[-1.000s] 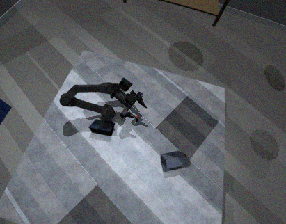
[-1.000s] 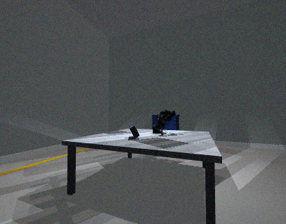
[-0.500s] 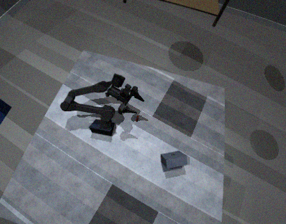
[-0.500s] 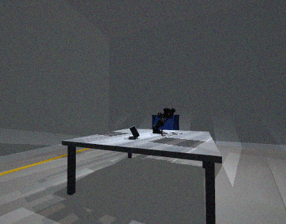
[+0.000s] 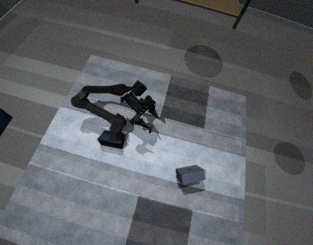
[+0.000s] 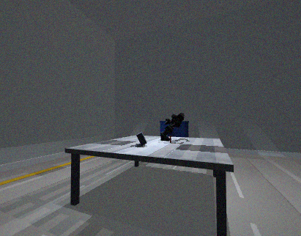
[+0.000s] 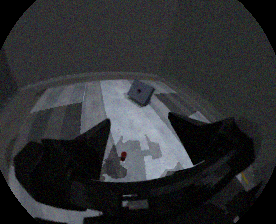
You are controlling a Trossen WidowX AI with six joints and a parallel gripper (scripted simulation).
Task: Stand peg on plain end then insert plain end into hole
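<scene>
The red peg [image 5: 150, 129] [image 6: 171, 139] [image 7: 123, 156] stands upright on the table, clear of the sloped panel. It looks small and partly dark in the wrist view, and its white band cannot be made out. My gripper [image 5: 154, 122] [image 7: 140, 118] is wide open and empty. It hangs above the table near the peg; in the wrist view the peg shows below the fingertips' level, left of the middle between them. The sloped grey panel [image 5: 190, 175] [image 6: 141, 138] [image 7: 145, 96] stands farther out, with its dark hole [image 7: 139, 91] visible in the wrist view.
The table [image 5: 221, 152] [image 6: 114, 152] carries patchy light and dark shadows. The arm's base [image 5: 112, 140] stands behind the peg. A blue box-like object [image 6: 184, 129] is beyond the table.
</scene>
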